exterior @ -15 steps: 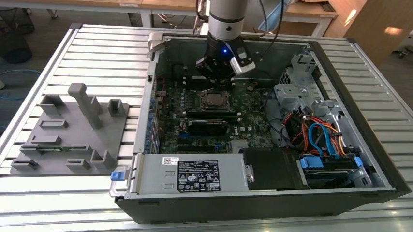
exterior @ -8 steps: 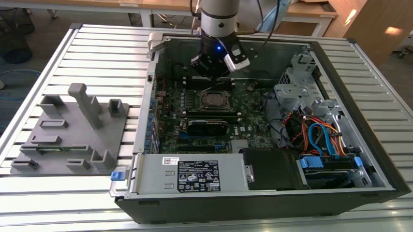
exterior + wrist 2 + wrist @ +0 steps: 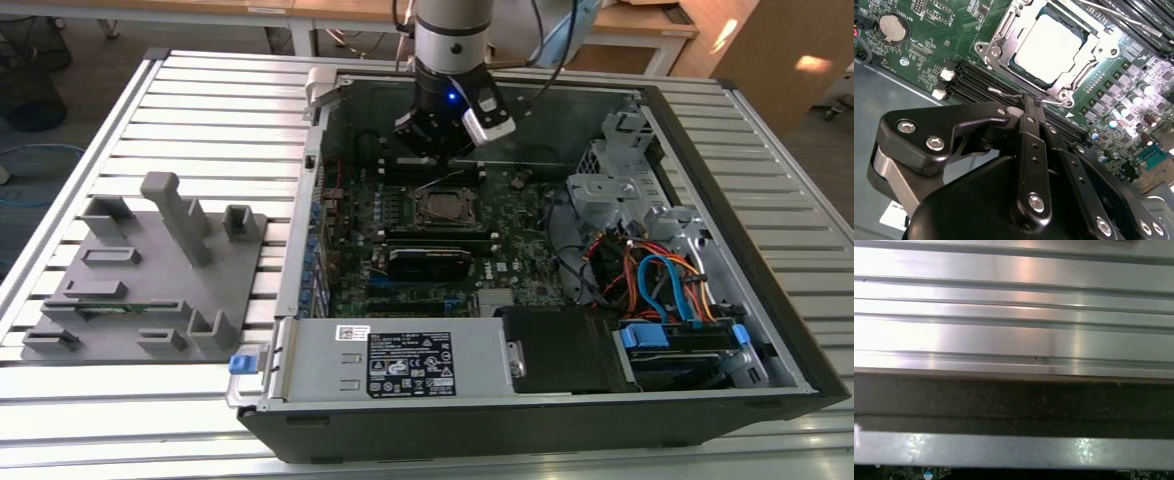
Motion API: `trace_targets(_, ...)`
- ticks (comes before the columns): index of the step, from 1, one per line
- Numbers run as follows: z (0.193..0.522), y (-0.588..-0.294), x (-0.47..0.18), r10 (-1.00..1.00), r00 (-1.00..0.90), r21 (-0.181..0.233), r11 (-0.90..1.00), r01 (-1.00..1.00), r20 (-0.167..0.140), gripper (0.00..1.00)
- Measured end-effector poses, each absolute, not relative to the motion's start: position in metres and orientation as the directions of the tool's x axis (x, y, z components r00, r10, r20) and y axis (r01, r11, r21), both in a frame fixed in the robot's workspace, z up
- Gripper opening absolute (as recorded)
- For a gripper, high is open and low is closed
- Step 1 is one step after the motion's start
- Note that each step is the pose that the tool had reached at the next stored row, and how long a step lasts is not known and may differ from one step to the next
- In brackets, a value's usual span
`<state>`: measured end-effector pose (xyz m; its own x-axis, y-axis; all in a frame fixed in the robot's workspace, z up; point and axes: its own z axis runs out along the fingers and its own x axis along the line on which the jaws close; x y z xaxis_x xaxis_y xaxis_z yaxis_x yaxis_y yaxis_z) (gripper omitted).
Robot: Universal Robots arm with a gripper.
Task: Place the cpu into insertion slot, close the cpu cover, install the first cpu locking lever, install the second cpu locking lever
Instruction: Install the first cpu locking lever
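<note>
I see the cpu seated in the slot with the cover closed over it. My gripper hangs just beside the socket, fingers pinched together at a thin wire lever, with the memory slots beneath it.

Silver-grey cpu, silver cpu cover, black hand

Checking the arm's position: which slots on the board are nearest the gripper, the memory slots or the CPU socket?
The long black memory slots, directly beside the gripper; the insertion slot with the cpu lies beyond them.
</note>
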<state>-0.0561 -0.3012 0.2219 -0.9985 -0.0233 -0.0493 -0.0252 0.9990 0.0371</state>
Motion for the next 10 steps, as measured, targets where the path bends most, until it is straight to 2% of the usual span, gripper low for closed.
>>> trace_targets(10,0.2218,-0.2982,-0.0490,-0.017,-0.999,0.037,0.999,-0.019,-0.049,0.10)
